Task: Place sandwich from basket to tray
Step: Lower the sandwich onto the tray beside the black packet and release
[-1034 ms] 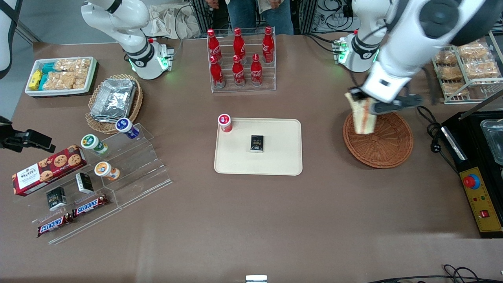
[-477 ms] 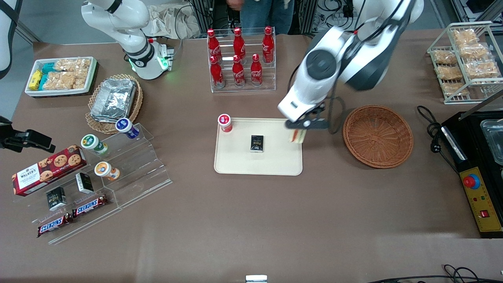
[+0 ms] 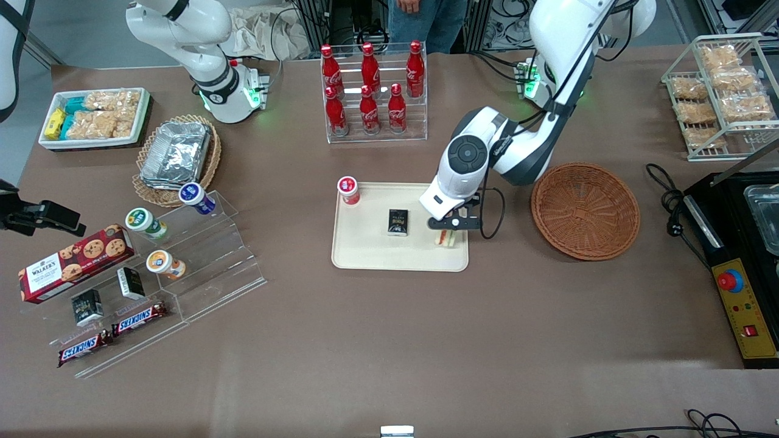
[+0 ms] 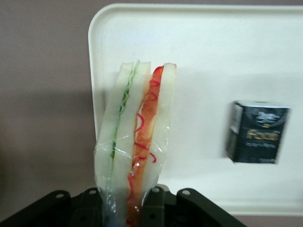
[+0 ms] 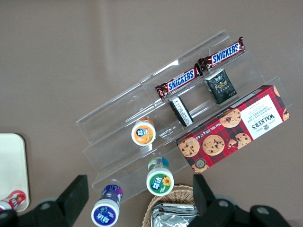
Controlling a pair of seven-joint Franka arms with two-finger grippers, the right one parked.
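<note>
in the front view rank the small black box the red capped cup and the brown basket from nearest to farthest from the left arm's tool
The tool holds the sandwich over the tray.
1. Small black box: on the tray, beside the tool.
2. Brown basket: on the table, toward the working arm's end.
3. Red-capped cup: at the tray's corner, farther from the camera.
</note>
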